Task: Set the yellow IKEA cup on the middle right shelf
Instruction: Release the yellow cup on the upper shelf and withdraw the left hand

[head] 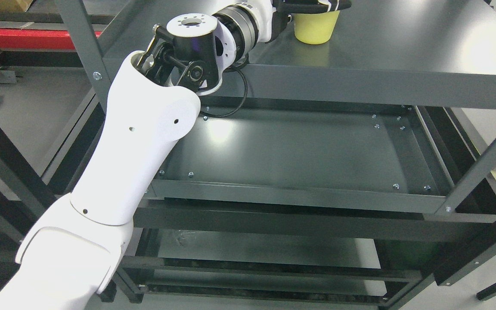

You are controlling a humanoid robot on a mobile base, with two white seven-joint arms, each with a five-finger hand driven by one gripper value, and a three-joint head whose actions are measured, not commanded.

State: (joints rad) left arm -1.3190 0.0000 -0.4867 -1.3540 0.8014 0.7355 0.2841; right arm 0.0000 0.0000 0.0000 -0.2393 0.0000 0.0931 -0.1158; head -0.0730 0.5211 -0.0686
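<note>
The yellow cup [316,29] stands upright on the dark shelf board [407,51] at the top of the picture. My left arm comes in from the lower left and reaches up over that board. Its hand [317,6] is at the top edge, with black fingers [334,4] open beside the cup's rim. Most of the hand is cut off by the picture's edge. The cup's base looks to be touching the board. The right arm is out of view.
Below the board lies a dark metal shelf tray [295,150] with raised edges, and a lower shelf [252,249] under that. Grey uprights stand at the left [84,47] and right [485,168]. A black cable [239,103] loops under my wrist. Red racking [20,38] is far left.
</note>
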